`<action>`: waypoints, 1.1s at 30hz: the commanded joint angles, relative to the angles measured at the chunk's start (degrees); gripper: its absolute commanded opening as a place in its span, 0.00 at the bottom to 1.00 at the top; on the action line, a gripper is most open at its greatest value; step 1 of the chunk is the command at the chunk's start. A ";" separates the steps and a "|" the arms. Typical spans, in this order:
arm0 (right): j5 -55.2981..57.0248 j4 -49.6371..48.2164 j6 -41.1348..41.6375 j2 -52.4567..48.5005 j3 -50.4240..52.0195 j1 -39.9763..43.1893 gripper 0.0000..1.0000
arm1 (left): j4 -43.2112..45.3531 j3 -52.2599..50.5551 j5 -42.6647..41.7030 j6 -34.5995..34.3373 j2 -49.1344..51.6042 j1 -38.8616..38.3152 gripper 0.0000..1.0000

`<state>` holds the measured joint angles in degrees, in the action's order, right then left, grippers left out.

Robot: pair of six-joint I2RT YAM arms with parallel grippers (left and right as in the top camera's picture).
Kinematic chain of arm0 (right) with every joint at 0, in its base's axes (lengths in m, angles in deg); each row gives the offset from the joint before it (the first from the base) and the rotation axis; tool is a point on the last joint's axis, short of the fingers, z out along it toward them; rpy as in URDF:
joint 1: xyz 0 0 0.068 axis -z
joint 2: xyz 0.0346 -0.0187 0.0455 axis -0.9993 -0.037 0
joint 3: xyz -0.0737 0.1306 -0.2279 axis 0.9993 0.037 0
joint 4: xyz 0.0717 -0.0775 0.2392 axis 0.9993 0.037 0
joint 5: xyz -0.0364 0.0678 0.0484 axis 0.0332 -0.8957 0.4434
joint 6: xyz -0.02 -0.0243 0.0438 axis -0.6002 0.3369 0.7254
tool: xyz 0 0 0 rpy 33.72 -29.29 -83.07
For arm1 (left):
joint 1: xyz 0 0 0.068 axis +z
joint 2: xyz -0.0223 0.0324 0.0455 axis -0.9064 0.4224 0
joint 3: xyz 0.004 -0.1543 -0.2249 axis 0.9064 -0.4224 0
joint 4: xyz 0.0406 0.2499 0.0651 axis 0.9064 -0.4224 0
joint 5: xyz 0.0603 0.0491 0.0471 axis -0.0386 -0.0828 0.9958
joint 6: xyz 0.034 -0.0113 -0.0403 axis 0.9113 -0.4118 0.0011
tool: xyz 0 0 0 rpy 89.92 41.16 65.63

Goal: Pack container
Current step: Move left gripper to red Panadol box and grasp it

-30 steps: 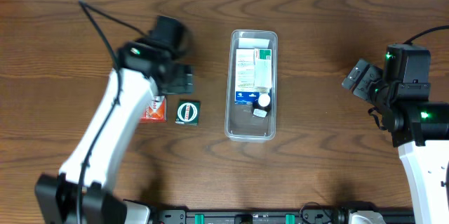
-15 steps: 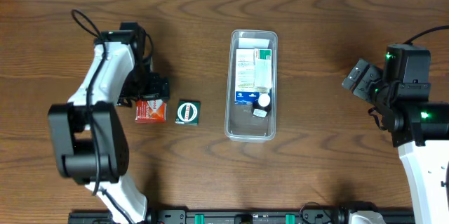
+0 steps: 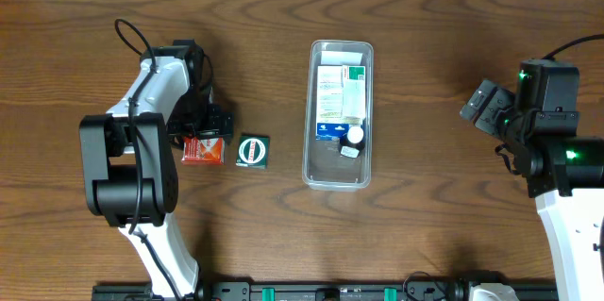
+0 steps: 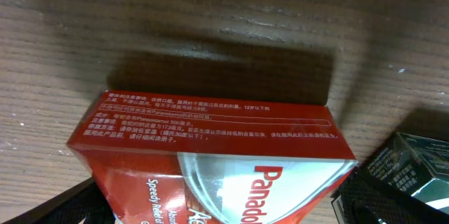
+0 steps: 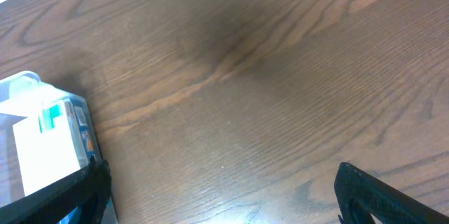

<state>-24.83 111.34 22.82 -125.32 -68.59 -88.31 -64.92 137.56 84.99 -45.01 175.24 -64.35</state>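
A: Where's the container (image 3: pixel 336 176)?
B: Mid desk (image 3: pixel 425 235), betw. the two arms, long side running away from the robot. Clear tub, rim all round.
A: Contents?
B: Far end + middle taken: white/green cartons (image 3: pixel 340 89) lying flat, a blue one, a small white round cap. Near end bare.
A: How will it handle?
B: Prob. light, thin walls that flex, slick plastic. Take it by the rim on a long side, if at all.
A: End effectors?
B: Left end effector (image 3: pixel 202 137) spread wide, straddling the red box (image 3: pixel 204 151), not pinching it. Green box (image 3: pixel 253 151) just beside. Right end effector (image 3: pixel 486 108) spread too, nothing in it, well apart from the tub.
A: The boxes?
B: Card, likely light and crushable; clamp gently across the narrow sides.
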 commanded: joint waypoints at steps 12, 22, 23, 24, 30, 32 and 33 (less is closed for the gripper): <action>0.20 0.02 -0.24 0.00 -0.11 0.46 0.99 | -0.35 -0.39 -0.13 0.48 0.79 0.28 0.75; 0.20 0.02 -0.24 0.00 -0.11 0.46 0.99 | -9.81 4.90 -0.20 -0.55 -3.21 0.13 0.66; 0.20 0.02 -0.24 0.00 -0.11 0.46 0.99 | -10.51 5.46 -0.22 -1.55 -5.31 -0.02 0.66; 0.20 0.02 -0.24 0.00 -0.11 0.46 0.99 | -10.73 5.66 -0.22 -2.08 -6.43 -0.15 0.66; 0.20 0.02 -0.24 0.00 -0.11 0.46 0.99 | -10.62 5.95 -4.07 -5.44 -19.04 -5.57 0.66; 0.20 0.02 -0.22 0.00 -0.11 0.46 0.99 | -10.51 5.95 -4.07 -8.07 -23.58 -9.84 0.66; 0.20 0.02 -0.22 0.00 -0.11 0.46 0.99 | -10.12 5.95 -4.04 -9.70 -25.75 -12.70 0.66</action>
<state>-24.83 111.31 22.82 -125.32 -68.59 -88.31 -75.10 142.47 82.89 -49.95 154.46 -71.54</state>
